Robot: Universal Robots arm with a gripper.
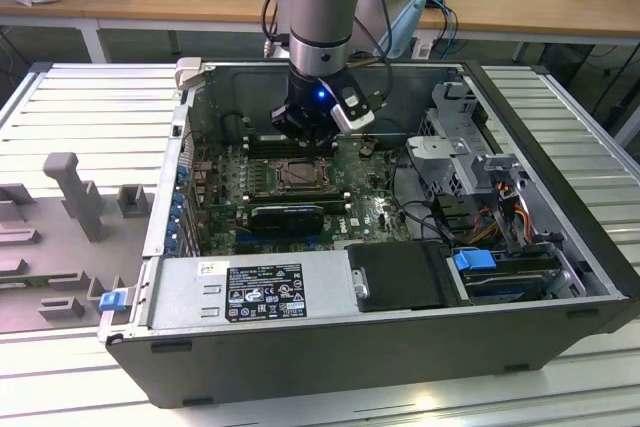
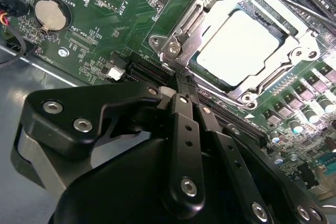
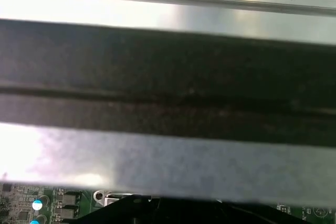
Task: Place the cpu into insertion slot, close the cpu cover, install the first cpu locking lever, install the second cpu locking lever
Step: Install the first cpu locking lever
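Cpu [image 2: 242, 45] sat in the insertion slot [image 2: 294, 56] under the cpu cover [image 2: 185, 24], just beyond the pressed-together jaws.

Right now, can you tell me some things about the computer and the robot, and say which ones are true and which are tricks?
1. The cpu already sits in the insertion slot. True.
2. The cpu cover lies closed over the chip's edges. True, as the second wrist view shows it.
3. The gripper is clamped on the round coin battery. False: its fingers are shut with nothing between them, close to the socket's corner, and the battery lies apart on the motherboard.
4. The computer case has its side panel on. False: it lies open, so the board inside shows in the exterior view.
5. The gripper hangs outside the case. False: it reaches down inside, above the socket.
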